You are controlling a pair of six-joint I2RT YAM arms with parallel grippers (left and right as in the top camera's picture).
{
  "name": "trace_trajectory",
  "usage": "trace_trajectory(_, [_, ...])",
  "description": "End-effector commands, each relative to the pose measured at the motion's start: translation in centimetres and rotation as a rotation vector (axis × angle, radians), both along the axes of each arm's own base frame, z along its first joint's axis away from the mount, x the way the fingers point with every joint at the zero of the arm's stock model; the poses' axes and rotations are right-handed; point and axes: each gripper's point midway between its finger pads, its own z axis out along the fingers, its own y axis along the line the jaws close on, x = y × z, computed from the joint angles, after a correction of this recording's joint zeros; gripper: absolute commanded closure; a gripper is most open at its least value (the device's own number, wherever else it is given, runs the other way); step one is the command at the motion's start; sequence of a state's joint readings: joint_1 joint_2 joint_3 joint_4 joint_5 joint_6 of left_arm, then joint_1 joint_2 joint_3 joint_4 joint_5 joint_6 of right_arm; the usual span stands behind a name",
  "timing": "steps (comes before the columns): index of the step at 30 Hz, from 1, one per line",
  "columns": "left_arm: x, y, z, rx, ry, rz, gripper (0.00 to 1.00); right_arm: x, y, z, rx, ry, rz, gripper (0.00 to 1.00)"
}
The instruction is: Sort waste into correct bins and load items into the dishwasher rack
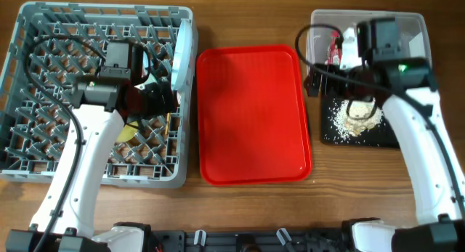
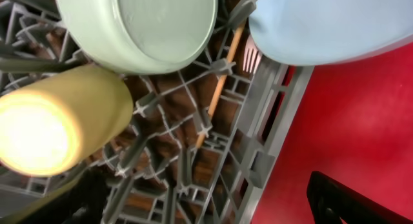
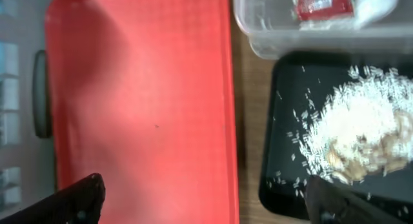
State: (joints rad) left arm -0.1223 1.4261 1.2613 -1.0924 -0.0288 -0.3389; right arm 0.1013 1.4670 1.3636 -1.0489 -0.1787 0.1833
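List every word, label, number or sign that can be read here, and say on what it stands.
No text can be read.
The crinkled red snack wrapper in the clear plastic rectangular tub carries pale print, too blurred to read.
The flat red plastic serving tray and the large grey plastic crate show no lettering.

A wooden tabletop (image 1: 247,208) from above. At left, a grey dishwasher rack (image 1: 145,181) with a pale-blue plate (image 1: 185,52) standing on edge at its right side. In the middle, a red serving tray (image 1: 251,114). At right, a clear tub (image 1: 418,23) holding a red wrapper (image 1: 336,45), and a black tray (image 1: 363,139) bearing whitish food scraps (image 1: 352,120).
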Motion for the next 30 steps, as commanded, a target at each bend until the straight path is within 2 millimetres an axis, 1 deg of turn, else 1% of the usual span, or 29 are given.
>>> trace_trajectory(1, [-1.5, -1.8, 0.6, -0.098, -0.130, -0.112, 0.00, -2.1, -1.0, 0.8, -0.016, -0.116, -0.045, 0.00])
trace_trajectory(2, [-1.8, -1.9, 0.8, -0.106, -0.176, -0.115, 0.00, -2.8, -1.3, 1.1, -0.024, -0.163, -0.055, 0.00])
trace_trajectory(3, [-2.7, -1.8, 1.2, -0.115, -0.266, -0.120, 0.00, -3.8, -1.8, 1.8, -0.032, -0.227, -0.065, 0.00])
trace_trajectory(5, [-4.2, -1.6, 1.9, -0.121, -0.376, -0.125, 0.00, -5.5, -2.5, 3.2, -0.046, -0.323, -0.086, 0.00])
trace_trajectory(8, [-6.7, -1.3, 3.9, -0.132, -0.530, -0.127, 0.00, -8.7, -2.9, 6.3, -0.035, -0.458, -0.094, 0.00])
trace_trajectory(10, [-7.5, -1.2, 5.3, -0.136, -0.595, -0.130, 0.00, -9.7, -3.0, 7.7, -0.025, -0.518, -0.096, 0.00])
trace_trajectory(11, [-7.7, -1.2, 5.6, -0.137, -0.611, -0.131, 0.00, -9.9, -3.0, 7.9, -0.024, -0.528, -0.097, 0.00])
trace_trajectory(15, [-7.7, -1.2, 5.7, -0.137, -0.614, -0.131, 0.00, -9.6, -3.0, 7.4, -0.027, -0.505, -0.096, 0.00])
trace_trajectory(18, [-7.7, -1.2, 5.7, -0.137, -0.614, -0.131, 0.00, -9.0, -3.0, 6.4, -0.033, -0.464, -0.094, 0.00])
trace_trajectory(22, [-7.7, -1.2, 5.7, -0.137, -0.614, -0.131, 0.00, -8.0, -2.8, 4.6, -0.044, -0.388, -0.090, 0.00])
trace_trajectory(23, [-7.7, -1.2, 5.7, -0.137, -0.614, -0.131, 0.00, -8.1, -2.9, 4.3, -0.046, -0.376, -0.090, 0.00])
trace_trajectory(24, [-7.7, -1.2, 5.7, -0.137, -0.614, -0.131, 0.00, -8.2, -3.2, 4.5, -0.070, -0.387, -0.090, 0.00])
trace_trajectory(25, [-7.7, -1.2, 5.7, -0.137, -0.614, -0.131, 0.00, -8.2, -3.7, 5.3, -0.100, -0.436, -0.087, 0.00])
trace_trajectory(26, [-7.7, -1.2, 5.7, -0.137, -0.614, -0.131, 0.00, -8.2, -3.7, 6.2, -0.118, -0.500, -0.054, 0.00])
trace_trajectory(27, [-7.7, -1.2, 5.7, -0.137, -0.614, -0.131, 0.00, -8.4, -3.7, 7.4, -0.144, -0.606, -0.017, 0.00])
trace_trajectory(28, [-7.7, -1.2, 5.7, -0.137, -0.614, -0.131, 0.00, -8.9, -3.7, 7.9, -0.158, -0.692, -0.001, 0.00])
trace_trajectory(30, [-7.7, -1.2, 5.7, -0.137, -0.614, -0.131, 0.00, -9.8, -3.8, 8.0, -0.168, -0.833, 0.005, 0.00])
